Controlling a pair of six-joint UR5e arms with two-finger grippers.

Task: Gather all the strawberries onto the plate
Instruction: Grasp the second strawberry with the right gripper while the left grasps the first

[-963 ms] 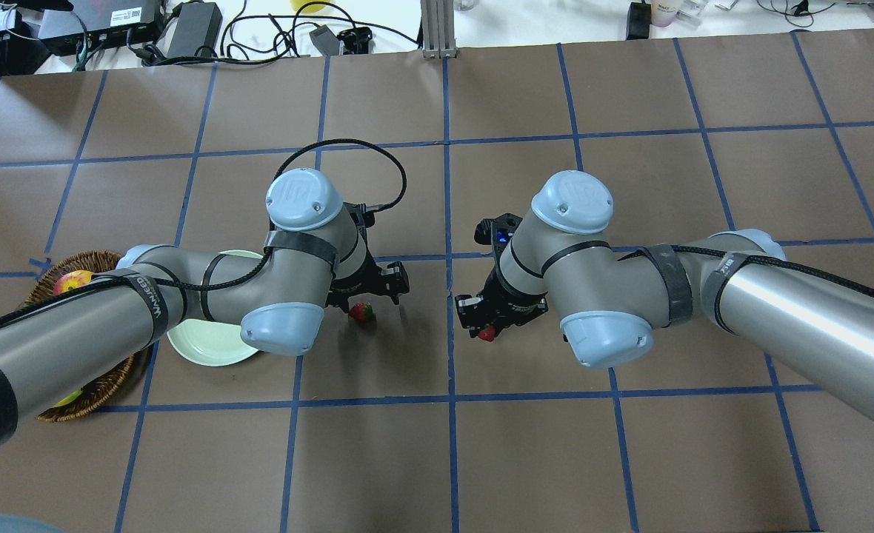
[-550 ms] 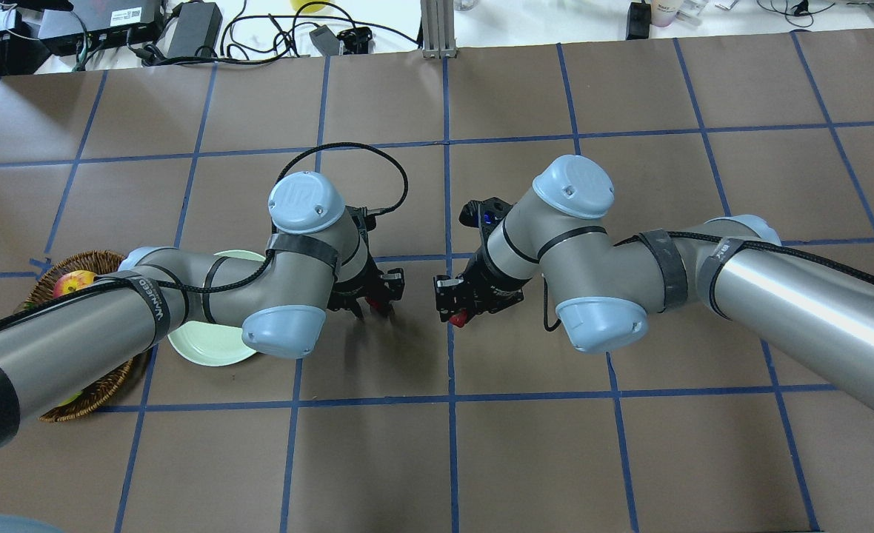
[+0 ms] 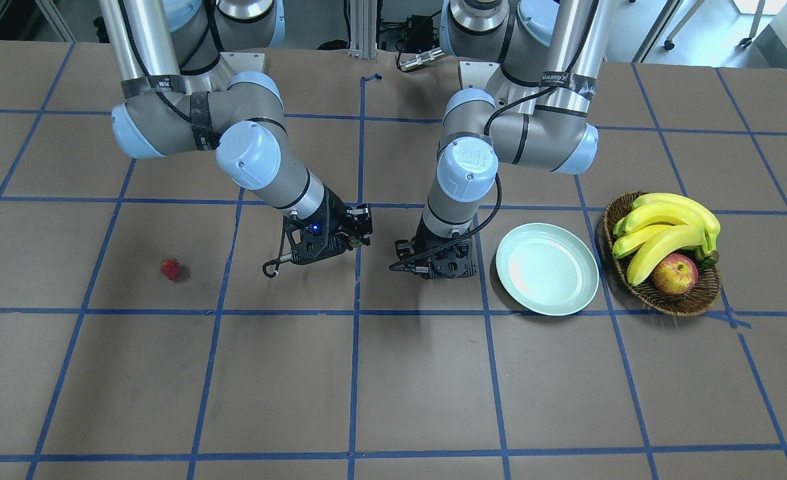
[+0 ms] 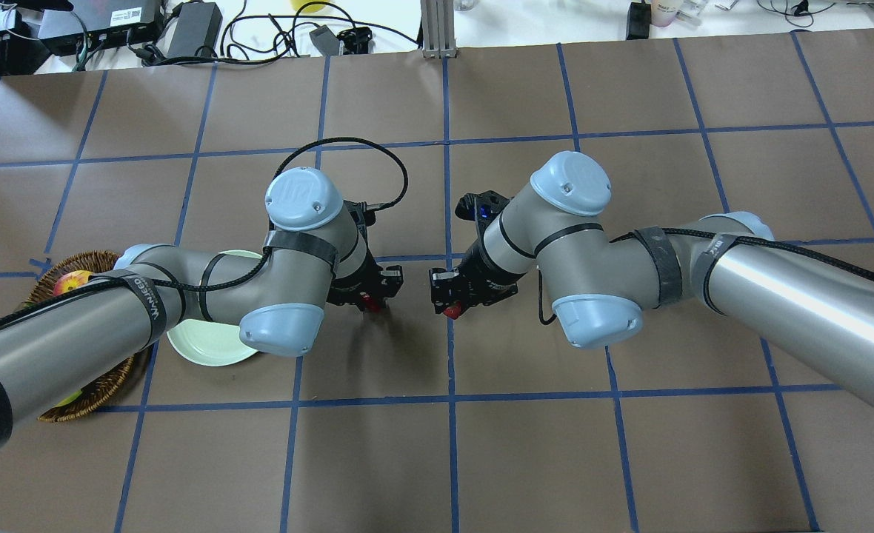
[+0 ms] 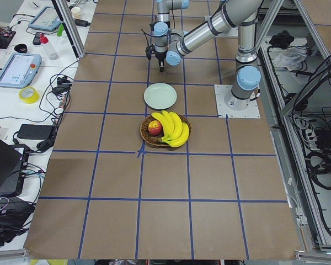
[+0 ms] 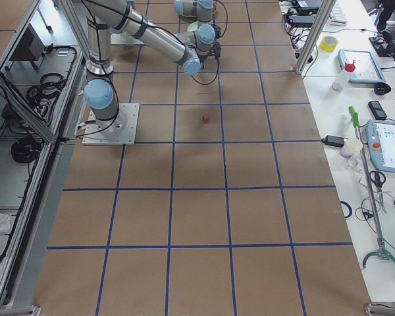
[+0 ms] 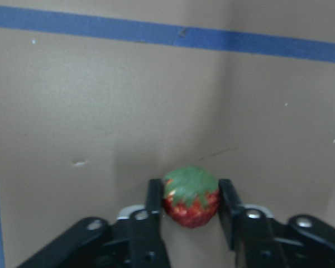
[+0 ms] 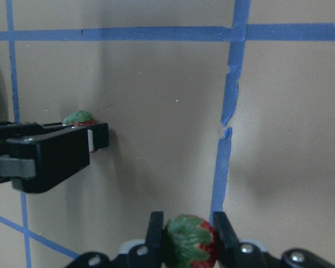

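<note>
My left gripper (image 7: 190,187) is shut on a strawberry (image 7: 191,202), red with a green top, low over the brown table. In the overhead view this gripper (image 4: 372,298) is just right of the pale green plate (image 4: 204,348), which my left arm partly hides. My right gripper (image 8: 187,223) is shut on a second strawberry (image 8: 190,241) and faces the left gripper (image 8: 50,153) near the centre line (image 4: 448,305). A third strawberry (image 3: 170,269) lies alone on the table, far out on my right. The plate (image 3: 547,269) holds nothing.
A wicker basket (image 3: 660,301) with bananas (image 3: 667,223) and an apple (image 3: 675,273) stands just beyond the plate on my left. Blue tape lines grid the table. Cables and power bricks (image 4: 192,29) lie past the far edge.
My left gripper has shut on the strawberry that lay on the table under it. My right gripper has carried its strawberry leftward, toward the centre line.
</note>
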